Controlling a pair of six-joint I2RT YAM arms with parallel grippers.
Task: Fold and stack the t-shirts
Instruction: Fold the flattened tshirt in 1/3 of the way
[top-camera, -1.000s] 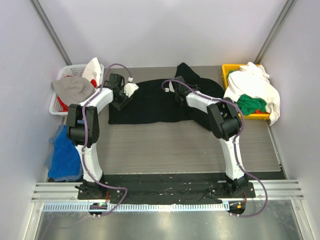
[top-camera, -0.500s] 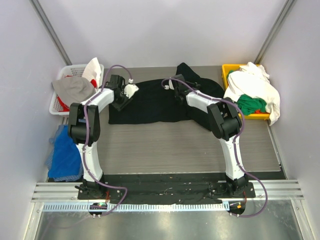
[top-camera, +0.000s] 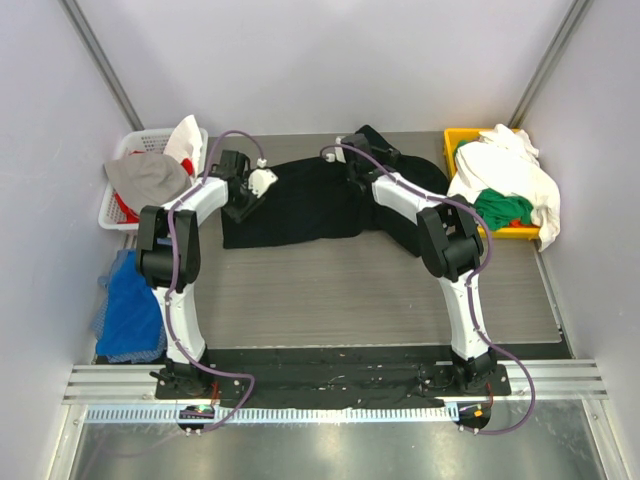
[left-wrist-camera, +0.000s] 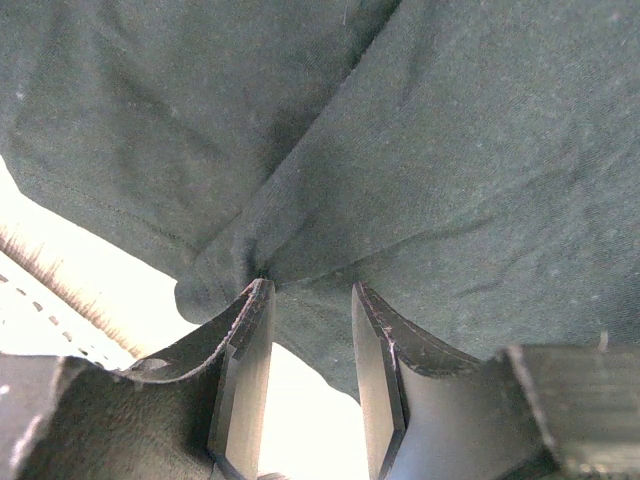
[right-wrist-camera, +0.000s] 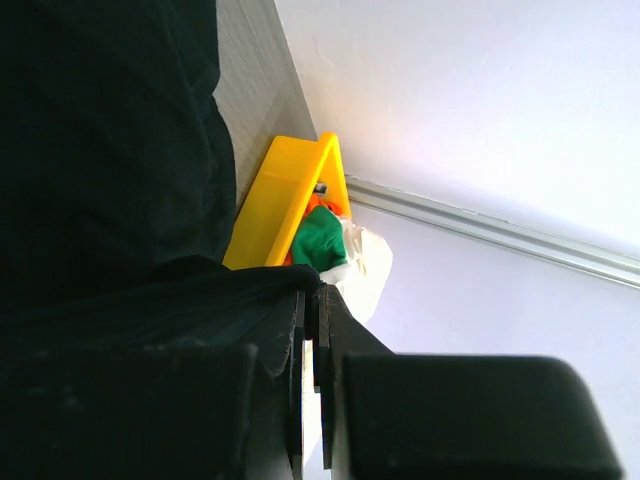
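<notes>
Spreading step: the large plain black fabric t-shirt (top-camera: 300, 205) lies rumpled on the grey desk (top-camera: 350, 290). The right fingers (right-wrist-camera: 338, 335) clench its edge; the left fingers (left-wrist-camera: 245, 370) stand parted at its hem. Next, pulling it flat seems needed.

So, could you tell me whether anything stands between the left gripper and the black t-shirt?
Nothing visible does: the left gripper has its jaws apart right at the edge of the black t-shirt.

You have open table (top-camera: 350, 300) across the near half. Farther back the black shirt (top-camera: 300, 205) spans the middle. The basket (top-camera: 120, 210) blocks the far left, and the yellow bin (top-camera: 455, 145), heaped with shirts (top-camera: 505, 175), blocks the far right. A blue cloth (top-camera: 130, 310) lies near left. Walls (top-camera: 50, 150) close both sides.
</notes>
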